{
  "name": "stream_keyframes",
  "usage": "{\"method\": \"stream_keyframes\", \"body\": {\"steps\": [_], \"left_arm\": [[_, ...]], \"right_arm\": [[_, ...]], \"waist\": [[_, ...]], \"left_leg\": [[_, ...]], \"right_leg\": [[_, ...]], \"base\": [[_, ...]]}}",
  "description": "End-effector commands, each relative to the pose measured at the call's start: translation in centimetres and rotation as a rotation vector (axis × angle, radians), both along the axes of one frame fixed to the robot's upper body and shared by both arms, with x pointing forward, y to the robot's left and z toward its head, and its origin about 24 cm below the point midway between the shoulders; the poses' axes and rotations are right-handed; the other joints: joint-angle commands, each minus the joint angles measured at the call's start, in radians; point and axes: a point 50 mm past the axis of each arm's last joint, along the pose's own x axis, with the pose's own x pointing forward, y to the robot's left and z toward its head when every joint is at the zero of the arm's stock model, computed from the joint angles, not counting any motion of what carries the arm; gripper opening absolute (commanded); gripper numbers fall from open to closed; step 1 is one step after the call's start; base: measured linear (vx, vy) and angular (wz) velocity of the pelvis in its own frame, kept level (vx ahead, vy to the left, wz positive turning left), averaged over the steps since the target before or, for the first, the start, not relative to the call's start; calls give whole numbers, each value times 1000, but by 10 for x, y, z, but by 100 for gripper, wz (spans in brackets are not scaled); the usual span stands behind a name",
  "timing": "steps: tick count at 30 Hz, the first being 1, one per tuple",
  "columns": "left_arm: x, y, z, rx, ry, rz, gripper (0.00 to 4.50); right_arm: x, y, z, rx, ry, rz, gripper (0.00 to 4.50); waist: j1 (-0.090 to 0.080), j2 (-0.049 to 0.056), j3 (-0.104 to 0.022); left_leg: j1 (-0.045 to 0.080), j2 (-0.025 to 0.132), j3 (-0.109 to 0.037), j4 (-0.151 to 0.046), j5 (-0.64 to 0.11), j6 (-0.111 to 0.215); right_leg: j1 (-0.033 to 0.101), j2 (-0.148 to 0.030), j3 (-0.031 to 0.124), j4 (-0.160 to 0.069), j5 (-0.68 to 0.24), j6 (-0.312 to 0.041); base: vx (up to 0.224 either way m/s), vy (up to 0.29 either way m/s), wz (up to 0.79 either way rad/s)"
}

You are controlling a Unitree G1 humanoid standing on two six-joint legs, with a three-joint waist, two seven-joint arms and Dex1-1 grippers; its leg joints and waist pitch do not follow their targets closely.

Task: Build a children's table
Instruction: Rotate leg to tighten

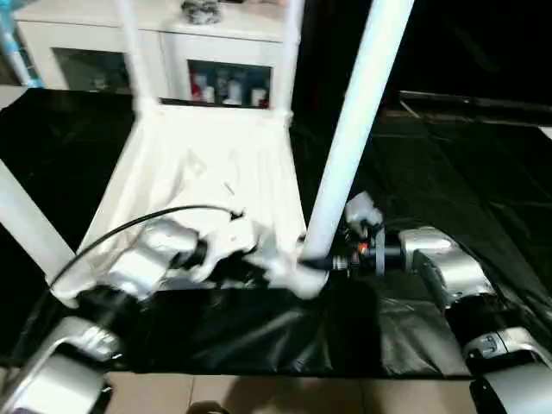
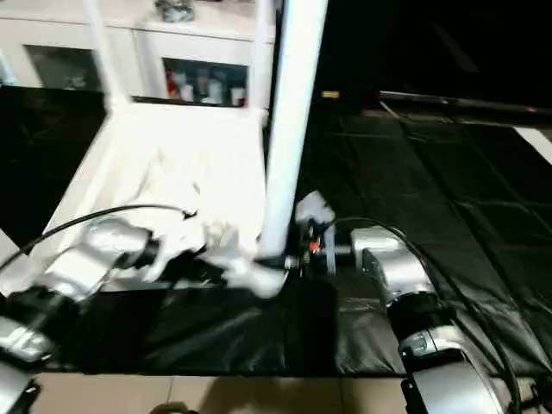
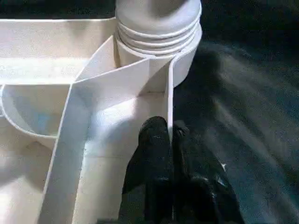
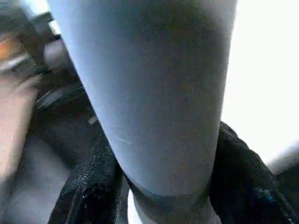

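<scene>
Upside-down children's table on the black floor sheet, both arms working at its near right corner.

The white tabletop (image 1: 203, 164) lies ribbed side up on the black sheet (image 1: 448, 172), in front of a white glass-door cabinet (image 1: 164, 52). Legs stand up from its corners; the near right leg (image 1: 354, 129) rises tall from its corner socket (image 3: 159, 51). The right gripper (image 4: 163, 186) has its jaws around the base of that leg, one black finger on either side, touching it. The left gripper (image 3: 166, 140) is pinched tight on the thin rim wall of the tabletop just beside that socket, jaws nearly closed with the wall between them.
</scene>
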Motion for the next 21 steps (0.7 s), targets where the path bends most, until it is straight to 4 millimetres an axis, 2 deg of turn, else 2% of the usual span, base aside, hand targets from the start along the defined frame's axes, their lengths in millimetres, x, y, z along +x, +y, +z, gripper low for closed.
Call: {"method": "stream_keyframes", "body": {"steps": [1, 3, 4, 5, 6, 7, 10, 12, 14, 15, 16, 19, 20, 21], "left_arm": [[8, -17, 10, -95, -42, 76, 0], [13, -26, 12, -124, -56, 155, 0], [15, -33, 13, -142, -62, 210, 0], [17, -37, 14, -152, -65, 244, 0], [18, -43, 15, -168, -73, 281, 0], [20, -50, 16, -183, -78, 317, 0], [18, -67, 15, -181, -102, 332, 0], [16, -68, 14, -168, -108, 310, 0], [14, -66, 13, -151, -111, 282, 0], [13, -64, 13, -142, -111, 272, 0], [13, -63, 13, -137, -111, 268, 0], [9, -51, 10, -90, -130, 197, 0], [8, -49, 10, -83, -135, 187, 0], [8, -46, 10, -79, -139, 179, 0]], "right_arm": [[-1, 15, -3, 58, 50, -51, 209], [1, 23, -6, 73, 71, -145, 209], [2, 29, -9, 79, 89, -205, 209], [2, 33, -11, 80, 101, -242, 209], [3, 40, -14, 80, 115, -283, 209], [4, 46, -16, 70, 131, -328, 209], [6, 64, -20, 47, 145, -396, 209], [6, 66, -19, 39, 124, -392, 209], [6, 66, -18, 49, 114, -391, 209], [6, 65, -16, 54, 106, -397, 265], [6, 64, -15, 54, 100, -400, 279], [5, 53, -14, 11, 19, -381, 285], [4, 51, -14, 21, 23, -370, 306], [4, 49, -14, 17, 14, -367, 318]], "waist": [[-5, -4, -66], [-13, 2, -66], [-16, 14, -66], [-18, 5, -68], [-20, 4, -69], [-27, 8, -67], [-40, 8, -67], [-41, 5, -67], [-40, 8, -65], [-41, 9, -64], [-42, 3, -63], [-45, 7, -64], [-46, 4, -65], [-46, 6, -65]], "left_leg": [[6, 34, -23, -72, -186, -18], [1, 33, -23, -71, -165, -10], [4, 35, -23, -71, -162, -15], [4, 32, -23, -70, -166, -15], [1, 31, -23, -71, -161, -14], [1, 32, -22, -72, -155, -18], [0, 28, -23, -72, -168, -14], [3, 27, -21, -71, -175, -3], [4, 29, -22, -73, -184, 7], [4, 30, -22, -74, -186, 7], [3, 30, -22, -74, -190, 7], [1, 33, -24, -76, -191, 2], [1, 33, -23, -76, -183, 6], [1, 32, -23, -76, -177, 10]], "right_leg": [[47, -87, 59, -88, -317, -142], [49, -83, 60, -85, -273, -148], [45, -82, 61, -82, -247, -157], [48, -82, 58, -85, -242, -160], [51, -81, 59, -83, -240, -158], [46, -79, 60, -83, -228, -161], [49, -79, 58, -90, -245, -156], [47, -78, 59, -93, -251, -151], [46, -78, 60, -94, -257, -146], [46, -78, 60, -95, -260, -145], [46, -78, 60, -96, -266, -142], [46, -81, 61, -93, -258, -142], [48, -80, 62, -90, -233, -147], [49, -79, 62, -88, -222, -152]], "base": [[0, 0, 0], [0, 0, 0], [0, 0, 0], [0, 0, 0], [0, 0, 0], [0, 0, 0], [0, 0, 0], [0, 0, 0], [0, 0, 0], [0, 0, 0], [0, 0, 0], [0, 0, 0], [0, 0, 0], [0, 0, 0]]}}
